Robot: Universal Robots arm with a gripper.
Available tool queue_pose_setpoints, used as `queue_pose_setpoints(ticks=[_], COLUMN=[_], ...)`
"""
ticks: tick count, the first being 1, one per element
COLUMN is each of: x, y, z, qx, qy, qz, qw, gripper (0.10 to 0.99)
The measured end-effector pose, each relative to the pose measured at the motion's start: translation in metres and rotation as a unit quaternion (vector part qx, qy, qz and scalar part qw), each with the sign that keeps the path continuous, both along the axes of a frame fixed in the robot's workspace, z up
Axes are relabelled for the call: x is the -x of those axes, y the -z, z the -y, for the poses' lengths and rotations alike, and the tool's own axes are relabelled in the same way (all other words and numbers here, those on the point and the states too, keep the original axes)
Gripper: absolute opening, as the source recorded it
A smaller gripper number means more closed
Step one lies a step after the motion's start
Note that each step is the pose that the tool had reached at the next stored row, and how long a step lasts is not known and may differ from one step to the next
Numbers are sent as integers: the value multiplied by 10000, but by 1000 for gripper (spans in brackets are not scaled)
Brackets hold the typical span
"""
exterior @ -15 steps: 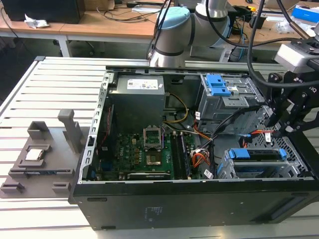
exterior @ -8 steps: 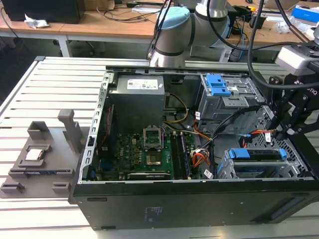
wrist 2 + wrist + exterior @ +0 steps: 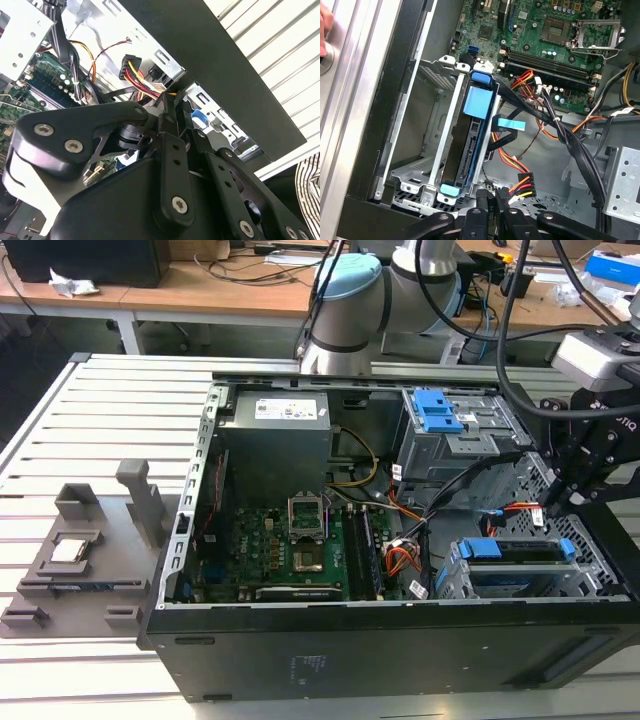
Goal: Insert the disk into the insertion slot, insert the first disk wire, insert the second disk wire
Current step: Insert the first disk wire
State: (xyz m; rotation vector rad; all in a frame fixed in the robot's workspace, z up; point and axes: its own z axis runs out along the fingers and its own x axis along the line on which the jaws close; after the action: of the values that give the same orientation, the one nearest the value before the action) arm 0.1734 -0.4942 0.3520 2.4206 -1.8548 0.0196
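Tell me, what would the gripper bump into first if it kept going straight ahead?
Most likely the black plug with red and yellow wires just beyond the gripper; depth is hard to judge here.

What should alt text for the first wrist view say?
The dark hard drive in its bright blue plastic carrier sits edge-on in the low silver perforated-metal drive cage, with the robot's black hand close to its end. A black connector on red, yellow and black wires lies near the hand.
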Motion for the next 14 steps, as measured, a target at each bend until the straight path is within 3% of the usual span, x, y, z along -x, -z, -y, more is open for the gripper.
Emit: queue_pose_setpoints(ticks=[6,11,14], x=[0,122,153], y=[0,2,2], z=[0,14,66], qx=[2,-1,1], qy=[0,0,0], qz=[0,4,4], qw=[10000,10000,10000], gripper=[180,180,180])
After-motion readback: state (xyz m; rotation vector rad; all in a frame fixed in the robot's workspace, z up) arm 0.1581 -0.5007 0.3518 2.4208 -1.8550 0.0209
